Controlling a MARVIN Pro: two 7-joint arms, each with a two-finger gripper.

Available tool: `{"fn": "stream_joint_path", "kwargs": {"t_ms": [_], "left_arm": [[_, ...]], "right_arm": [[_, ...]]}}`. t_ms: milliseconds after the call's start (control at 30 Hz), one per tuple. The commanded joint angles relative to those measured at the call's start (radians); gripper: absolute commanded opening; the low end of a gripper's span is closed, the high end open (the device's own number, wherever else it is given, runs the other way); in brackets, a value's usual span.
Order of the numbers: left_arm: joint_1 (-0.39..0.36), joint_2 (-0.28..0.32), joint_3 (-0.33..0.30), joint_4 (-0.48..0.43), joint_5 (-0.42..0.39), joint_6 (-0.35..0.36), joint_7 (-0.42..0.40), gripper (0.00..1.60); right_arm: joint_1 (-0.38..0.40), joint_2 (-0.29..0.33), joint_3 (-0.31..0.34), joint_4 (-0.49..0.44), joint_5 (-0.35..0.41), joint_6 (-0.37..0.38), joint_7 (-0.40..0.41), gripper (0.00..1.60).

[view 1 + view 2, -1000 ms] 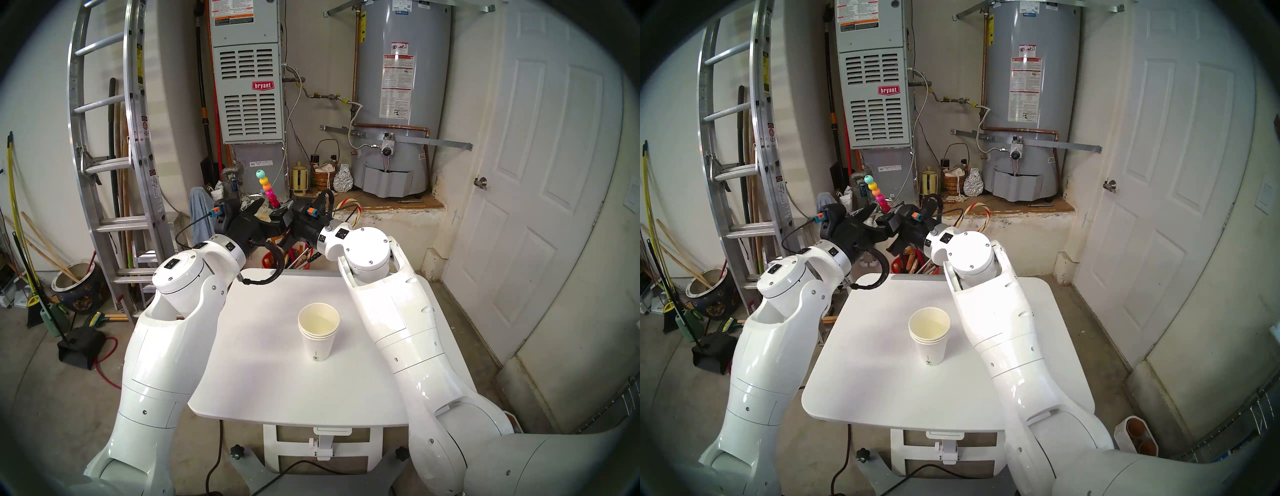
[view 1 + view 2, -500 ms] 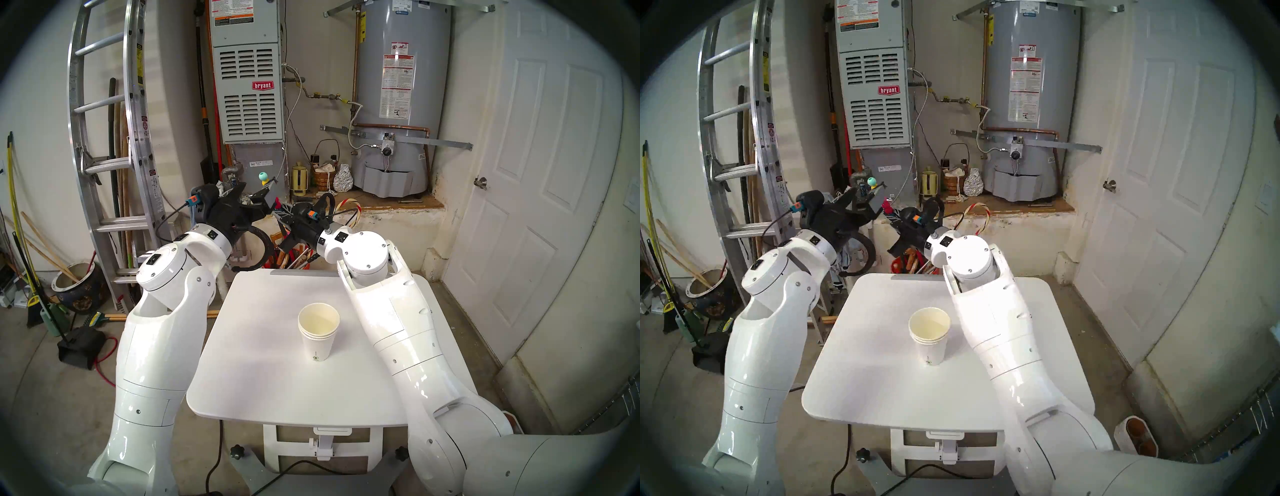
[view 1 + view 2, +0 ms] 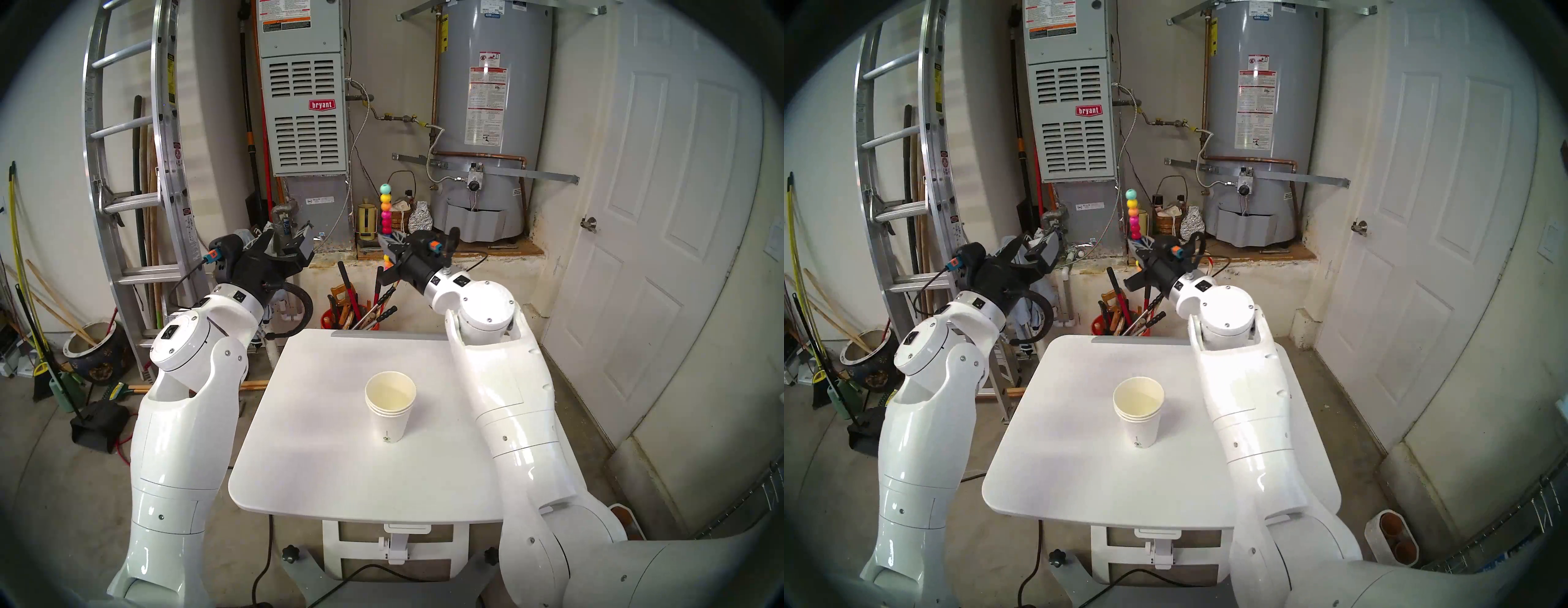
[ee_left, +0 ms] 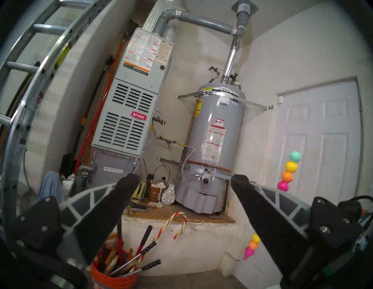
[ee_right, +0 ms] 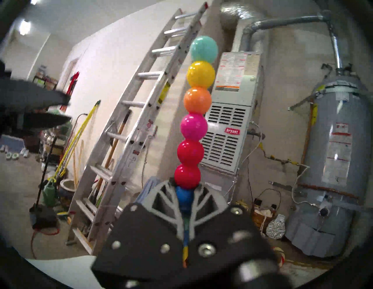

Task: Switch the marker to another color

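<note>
The marker (image 3: 385, 210) is a slim stick of stacked beads: teal on top, then yellow, orange, pink and red. It stands upright in the air beyond the table's far edge. My right gripper (image 3: 388, 240) is shut on it at the blue bead, as the right wrist view (image 5: 184, 198) shows, with the other beads (image 5: 196, 113) rising above the fingers. A short beaded end (image 4: 252, 245) hangs below the grip. My left gripper (image 3: 297, 242) is open and empty, well to the left of the marker; the left wrist view shows its spread fingers (image 4: 185, 179).
A stack of paper cups (image 3: 390, 407) stands mid-table on the white table (image 3: 318, 458). Behind the far edge are an orange bucket of tools (image 3: 343, 316) and a striped candy cane (image 4: 173, 224). A ladder (image 3: 127, 170) stands left, a furnace and a water heater (image 3: 488, 127) behind.
The two grippers were together at the marker. My left gripper has let go and drawn back left, open. My right gripper has moved right and up with the marker, now upright.
</note>
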Motion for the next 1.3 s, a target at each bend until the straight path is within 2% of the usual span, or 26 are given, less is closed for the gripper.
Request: {"fn": "stream_joint_path", "kwargs": {"t_ms": [0,233,467,833,1233,1267], "left_arm": [[0.009,0.008,-0.016,0.011,0.021,-0.024,0.011,1.6],[0.016,0.01,-0.024,0.025,0.031,-0.034,0.015,1.6],[0.013,0.016,-0.032,0.036,0.039,-0.04,0.015,1.6],[0.013,0.016,-0.037,0.055,0.05,-0.051,-0.003,1.6],[0.01,0.008,-0.028,0.066,0.057,-0.067,-0.024,1.6],[0.01,0.007,-0.027,0.065,0.057,-0.069,-0.026,1.6]], "right_arm": [[-0.026,-0.021,0.04,-0.131,0.115,0.013,0.071,0.0],[-0.127,0.0,0.038,-0.203,0.167,0.042,0.167,0.0],[-0.229,0.039,0.039,-0.303,0.167,0.058,0.227,0.0],[-0.38,0.09,0.059,-0.432,0.21,0.115,0.288,0.0],[-0.565,0.114,0.042,-0.6,0.21,0.176,0.331,0.0],[-0.559,0.116,0.04,-0.593,0.207,0.175,0.338,0.0]]}}
